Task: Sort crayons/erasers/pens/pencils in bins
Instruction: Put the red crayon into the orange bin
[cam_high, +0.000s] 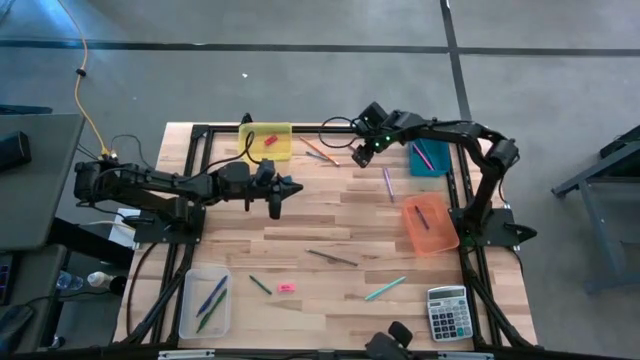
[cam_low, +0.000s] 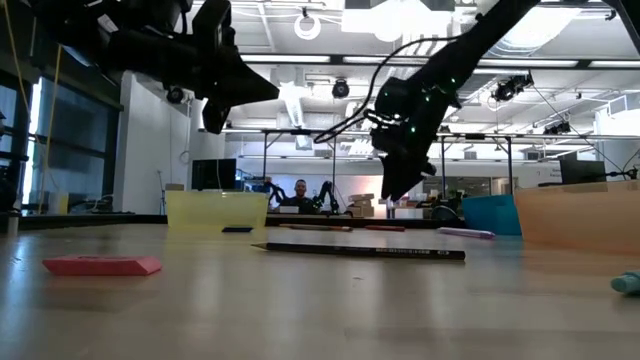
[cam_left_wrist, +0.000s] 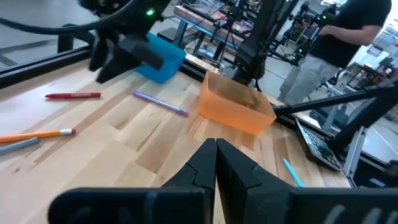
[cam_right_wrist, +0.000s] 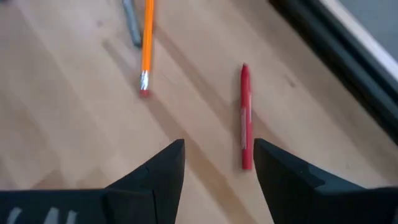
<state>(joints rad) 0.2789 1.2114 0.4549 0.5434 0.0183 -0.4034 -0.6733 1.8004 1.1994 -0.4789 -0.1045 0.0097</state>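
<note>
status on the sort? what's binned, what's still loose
Partly done. Binned: an eraser in the yellow bin, sticks in the teal bin, orange bin and clear bin. In hand: nothing held; the right gripper hovers open over the red pen beside the orange pencil, the left gripper is shut and empty mid-table. Left: the pink eraser, purple stick and other loose sticks.

We see four bins (cam_high: 266, 142) spread around the table (cam_high: 330, 215) — two along the far edge, one right, one front-left — calculator (cam_high: 447, 313) front-right, an eraser (cam_high: 286, 288) near front.
</note>
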